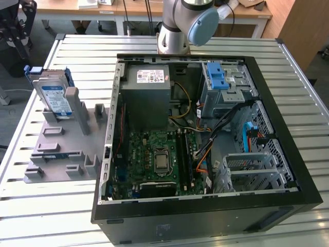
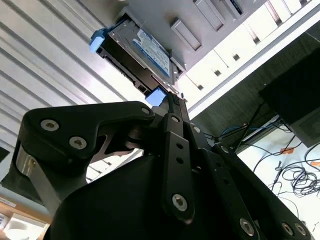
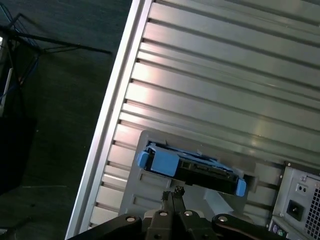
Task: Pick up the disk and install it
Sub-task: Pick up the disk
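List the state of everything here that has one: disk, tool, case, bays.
Disk: upright in the grey holder, not gripped.
Tool: shut, empty, apart from the disk.
Case: lying on its side, panel off, inside open to view.
Drive cage: looks empty.

The gripper (image 3: 173, 193) body runs off the edge in both wrist views. Just beyond its fingertips, the disk (image 3: 192, 168) shows its top edge, the label face in sight in the second wrist view. Its lower edge is sunk in the grey holder (image 1: 56, 154). The arm (image 1: 193, 20) is cut off in the exterior view.
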`<state>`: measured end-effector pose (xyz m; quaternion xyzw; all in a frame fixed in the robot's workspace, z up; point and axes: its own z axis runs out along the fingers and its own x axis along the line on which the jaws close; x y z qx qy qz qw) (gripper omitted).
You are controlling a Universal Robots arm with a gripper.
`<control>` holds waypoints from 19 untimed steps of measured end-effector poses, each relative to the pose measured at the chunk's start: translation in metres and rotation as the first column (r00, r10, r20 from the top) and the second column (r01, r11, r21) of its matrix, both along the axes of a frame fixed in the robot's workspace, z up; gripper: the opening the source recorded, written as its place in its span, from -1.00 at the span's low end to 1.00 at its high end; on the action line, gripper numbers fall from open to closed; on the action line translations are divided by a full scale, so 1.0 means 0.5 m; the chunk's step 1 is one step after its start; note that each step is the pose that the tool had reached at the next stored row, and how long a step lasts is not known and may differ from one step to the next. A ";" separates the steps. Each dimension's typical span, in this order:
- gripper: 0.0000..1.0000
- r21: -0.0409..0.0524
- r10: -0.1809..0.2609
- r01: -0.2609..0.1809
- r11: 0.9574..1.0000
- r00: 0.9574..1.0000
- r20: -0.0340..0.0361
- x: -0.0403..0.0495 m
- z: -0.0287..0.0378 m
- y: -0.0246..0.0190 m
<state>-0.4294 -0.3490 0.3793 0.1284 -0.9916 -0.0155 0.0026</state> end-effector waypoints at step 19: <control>-0.79 -0.001 0.189 -0.189 0.982 0.982 0.000 0.000 -0.001 0.0000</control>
